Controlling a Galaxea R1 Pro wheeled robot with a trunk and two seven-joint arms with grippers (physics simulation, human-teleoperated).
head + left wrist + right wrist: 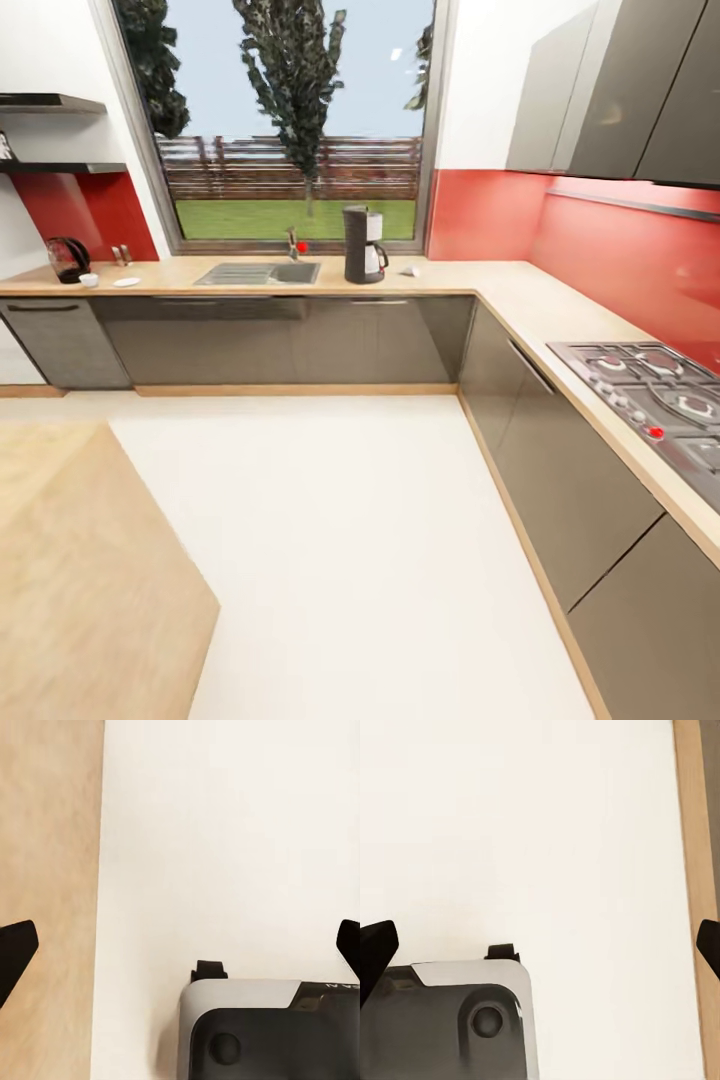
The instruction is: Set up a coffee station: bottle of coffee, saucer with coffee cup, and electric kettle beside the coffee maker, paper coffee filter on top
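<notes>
An L-shaped kitchen surface [440,275] of pale wood runs beneath a large window [290,120] and turns along the red wall toward a gas hob [655,395]. The coffee maker [364,245] stands upright on that surface just beside the steel sink [258,273], on the side nearer the corner. A small whitish item, likely the paper coffee filter [410,271], lies on the surface a little farther toward the corner, apart from the machine. At the far end of the run, the electric kettle [67,259] sits on the surface, with the coffee cup [89,280] near it and the saucer [126,282] just beyond the cup, the two apart. Two dark kitchen shelves [62,167] hang above that end; an object at the lower shelf's edge is too cut off to identify. A wooden island corner [90,570] fills the near foreground over a white floor [350,540].

The left tool [180,945] hangs over the floor beside a wood edge, its dark fingertips [15,949] spread wide and holding nothing. The right tool [540,945] likewise points at the floor, spread wide and unladen.
</notes>
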